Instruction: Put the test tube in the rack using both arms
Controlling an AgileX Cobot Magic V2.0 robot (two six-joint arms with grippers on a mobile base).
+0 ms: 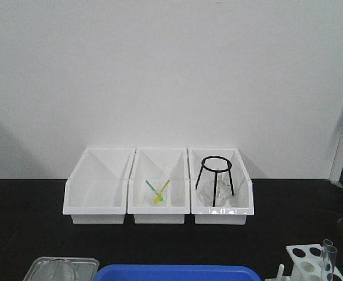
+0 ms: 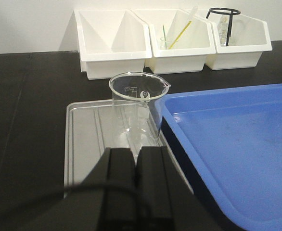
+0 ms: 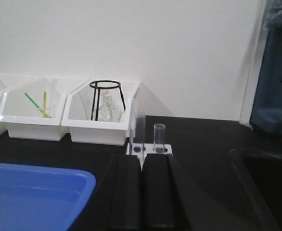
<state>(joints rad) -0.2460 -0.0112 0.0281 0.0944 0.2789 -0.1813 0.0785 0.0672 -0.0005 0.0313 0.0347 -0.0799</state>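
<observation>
Two test tubes [image 3: 159, 136] are seen upright in the rack [image 3: 148, 150], just beyond the right gripper [image 3: 142, 166], whose fingers are pressed together on nothing. Rack sits near the tabletop's front right corner. Left gripper [image 2: 135, 159] is likewise closed and empty, a beaker [image 2: 137, 103] on a grey tray [image 2: 85, 139] just ahead.

The left gripper [image 2: 136, 159] is seen from its own wrist camera, with the two black jaws pressed together and nothing held between them. The right gripper [image 3: 142, 163] is likewise closed, its jaws side by side, empty. Both are pointed forward, roughly level.
</observation>
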